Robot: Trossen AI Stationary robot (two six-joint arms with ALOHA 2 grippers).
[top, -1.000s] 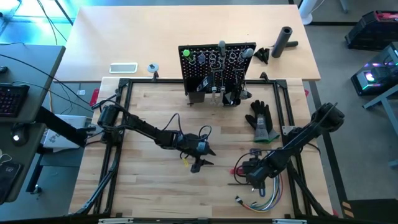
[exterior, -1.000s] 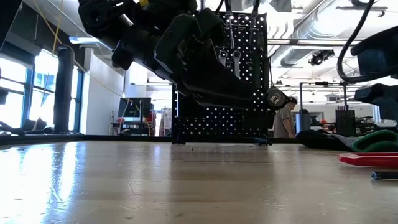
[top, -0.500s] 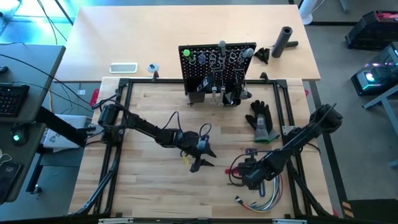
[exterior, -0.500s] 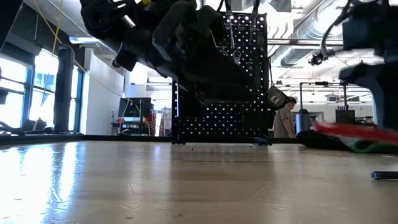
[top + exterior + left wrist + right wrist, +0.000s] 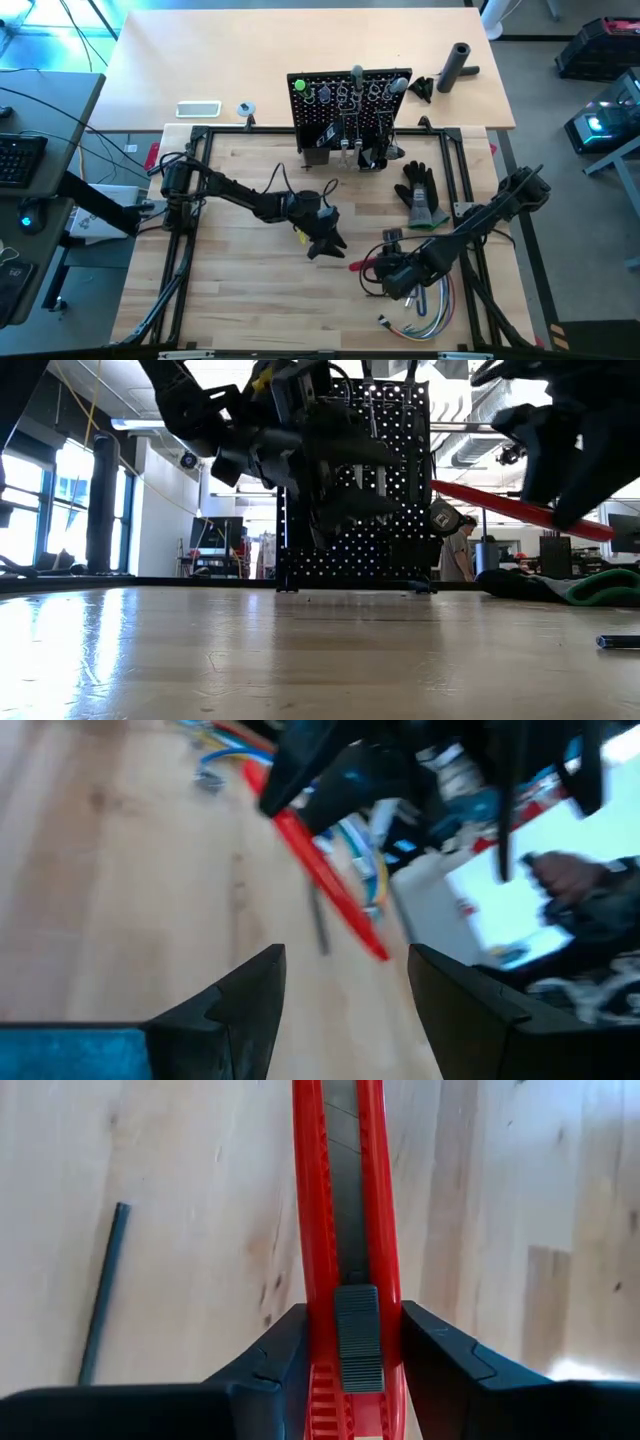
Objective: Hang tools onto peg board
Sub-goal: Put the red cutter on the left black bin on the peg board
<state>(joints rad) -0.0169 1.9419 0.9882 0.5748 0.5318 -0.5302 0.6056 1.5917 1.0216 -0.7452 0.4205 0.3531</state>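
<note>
The red tool is now off the table; a second ago it lay flat beside the wires. It sits clamped between the right hand's two fingers, its grey slider just ahead of the fingertips and its long red body running straight out from the hand. In the low view it slants well clear of the wood, with the free end toward the peg board. From above, that tip pokes out of the right hand toward the left hand, which has turned almost on the spot.

The left hand's fingers are spread with nothing between them, and the red tool hangs ahead of them, near but apart. That looks like a handover being set up, though it could equally be the left arm clearing the way.

A thin dark rod lies on the table beside the right hand. The peg board stands well beyond both hands and already carries several tools. The pick-up looks done; the carry and the hanging are not.
</note>
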